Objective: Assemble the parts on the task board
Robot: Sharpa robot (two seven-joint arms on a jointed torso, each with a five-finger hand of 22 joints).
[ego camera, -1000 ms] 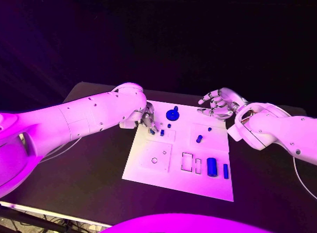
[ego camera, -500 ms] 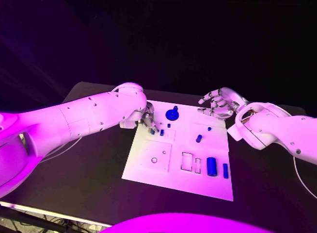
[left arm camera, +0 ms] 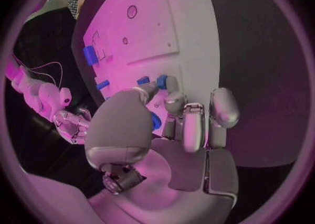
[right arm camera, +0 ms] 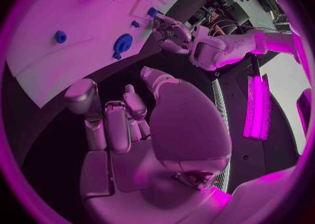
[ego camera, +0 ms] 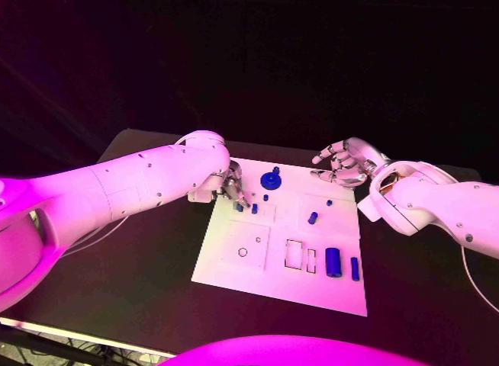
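Left hand point(ego camera: 229, 188) pinches a small blue part point(ego camera: 239, 206) at task board point(ego camera: 261, 282) 10 o'clock corner; right hand point(ego camera: 343, 165) at 1 o'clock, fingers curled, empty.

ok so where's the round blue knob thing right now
In the head view the round blue part sits at the task board's far edge, between the two hands, nearer the left hand.

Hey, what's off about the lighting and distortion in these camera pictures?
Head view: magenta light washes the white task board and both arms, and the background is black. Left wrist view: fisheye bends the board's straight edges, and the left hand looms large. Right wrist view: same bending, with the right hand in front and bright pink glare strips at one side.
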